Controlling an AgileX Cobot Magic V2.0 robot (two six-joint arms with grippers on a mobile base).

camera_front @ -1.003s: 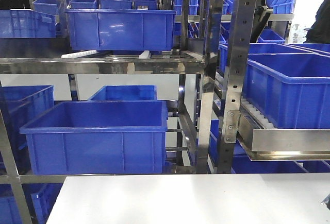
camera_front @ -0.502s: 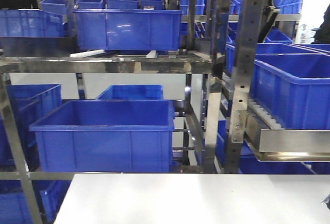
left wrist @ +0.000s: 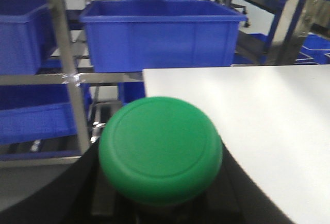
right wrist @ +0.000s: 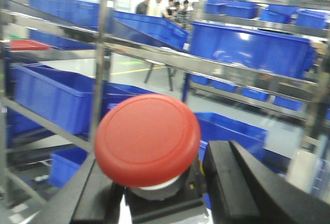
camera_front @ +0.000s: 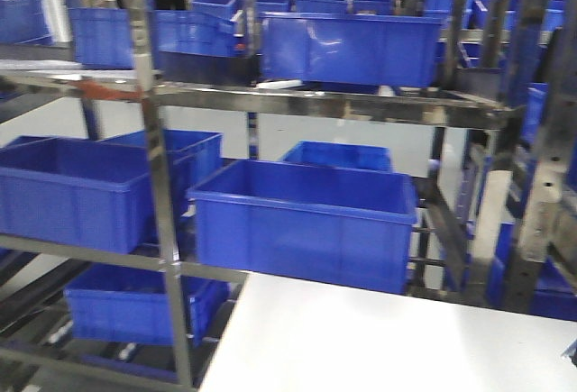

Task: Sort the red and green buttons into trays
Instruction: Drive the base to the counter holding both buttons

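Since a second ago the front view has swung: the rack (camera_front: pixel 297 104) and its big blue crate (camera_front: pixel 302 221) have slid from the 9 o'clock side toward the middle. The white surface (camera_front: pixel 379 338) now fills the 5 o'clock corner. We see neither arm there.

At the left wrist, the left pincer (left wrist: pixel 157 206) is closed on the green button (left wrist: pixel 161 149). Its dark fingers (left wrist: pixel 51 198) sit at 7 and 5 o'clock of the cap, beside the surface's corner. The right pincer (right wrist: pixel 157 201) grips the red button (right wrist: pixel 147 139) likewise, cap facing the camera, with racks of crates behind it.
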